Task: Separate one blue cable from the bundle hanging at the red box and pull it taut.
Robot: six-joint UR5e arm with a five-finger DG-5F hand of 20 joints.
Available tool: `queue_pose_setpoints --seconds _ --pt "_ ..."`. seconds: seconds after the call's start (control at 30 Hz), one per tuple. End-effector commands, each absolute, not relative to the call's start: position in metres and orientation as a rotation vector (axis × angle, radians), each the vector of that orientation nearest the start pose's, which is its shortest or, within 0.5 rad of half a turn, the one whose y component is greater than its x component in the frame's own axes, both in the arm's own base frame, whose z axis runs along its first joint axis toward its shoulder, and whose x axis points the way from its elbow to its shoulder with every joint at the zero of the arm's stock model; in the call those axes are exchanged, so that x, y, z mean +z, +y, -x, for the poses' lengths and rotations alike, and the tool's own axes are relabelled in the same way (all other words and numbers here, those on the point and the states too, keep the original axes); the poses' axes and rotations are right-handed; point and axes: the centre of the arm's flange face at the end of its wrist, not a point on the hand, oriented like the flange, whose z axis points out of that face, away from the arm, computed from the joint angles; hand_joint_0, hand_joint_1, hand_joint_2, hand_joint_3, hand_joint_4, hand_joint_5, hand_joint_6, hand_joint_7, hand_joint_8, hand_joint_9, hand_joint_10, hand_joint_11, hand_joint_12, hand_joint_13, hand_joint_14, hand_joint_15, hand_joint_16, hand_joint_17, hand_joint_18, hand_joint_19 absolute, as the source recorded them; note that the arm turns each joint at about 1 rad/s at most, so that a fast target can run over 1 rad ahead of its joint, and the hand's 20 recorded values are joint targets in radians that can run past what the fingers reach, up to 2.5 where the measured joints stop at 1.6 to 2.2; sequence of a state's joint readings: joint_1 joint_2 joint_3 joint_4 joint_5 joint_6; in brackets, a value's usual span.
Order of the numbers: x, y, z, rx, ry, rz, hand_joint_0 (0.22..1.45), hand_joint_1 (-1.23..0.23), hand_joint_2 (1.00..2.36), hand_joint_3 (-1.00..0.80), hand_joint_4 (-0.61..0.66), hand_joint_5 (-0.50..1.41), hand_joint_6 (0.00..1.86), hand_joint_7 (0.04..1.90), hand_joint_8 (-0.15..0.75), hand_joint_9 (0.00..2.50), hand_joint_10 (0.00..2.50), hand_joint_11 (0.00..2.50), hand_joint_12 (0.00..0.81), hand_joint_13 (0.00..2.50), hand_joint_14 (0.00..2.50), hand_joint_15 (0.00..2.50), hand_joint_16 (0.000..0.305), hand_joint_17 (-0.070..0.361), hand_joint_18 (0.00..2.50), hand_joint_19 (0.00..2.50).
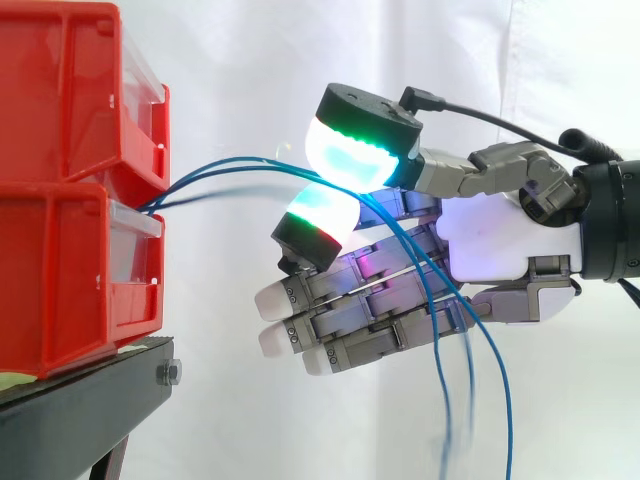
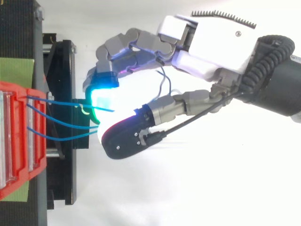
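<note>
Side view shows the hand (image 1: pixel 500 250) pinching blue cables (image 1: pixel 225 172) between two pads, clear of the red bins (image 1: pixel 60 250).

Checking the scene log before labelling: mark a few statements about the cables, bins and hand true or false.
The blue cables come out between two stacked red bins. True.
The hand reaches in from the left in the side view. False: from the right.
The cables pass between two glowing pads, then hang down. True.
The bins rest on a white stand. False: the stand is black.
Only one cable reaches the hand. False: several do.
</note>
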State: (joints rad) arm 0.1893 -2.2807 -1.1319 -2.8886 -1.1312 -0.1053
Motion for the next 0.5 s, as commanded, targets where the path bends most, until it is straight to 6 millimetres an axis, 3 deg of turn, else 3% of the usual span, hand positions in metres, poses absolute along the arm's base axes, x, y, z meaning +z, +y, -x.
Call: queue_pose_setpoints --seconds 0.0,0.37,0.47 --pt "0.2782 -0.0307 -0.7631 0.94 1.094 -1.262 0.77 -0.93 1.0 -0.5 0.1 -0.22 0.91 1.15 0.279 0.7 0.01 0.47 0.316 0.49 0.01 0.13 0.033 0.075 0.38 0.07" --pt "0.2786 -0.0238 -0.7638 0.98 1.073 -1.284 0.67 -0.91 1.0 -0.5 0.12 -0.21 0.9 1.13 0.289 0.73 0.01 0.47 0.315 0.49 0.01 0.15 0.033 0.074 0.37 0.1" --pt "0.2775 -0.0237 -0.7639 0.979 1.074 -1.284 0.59 -0.87 1.0 -0.5 0.14 -0.21 0.89 1.12 0.304 0.75 0.02 0.48 0.321 0.49 0.01 0.16 0.034 0.076 0.37 0.11"
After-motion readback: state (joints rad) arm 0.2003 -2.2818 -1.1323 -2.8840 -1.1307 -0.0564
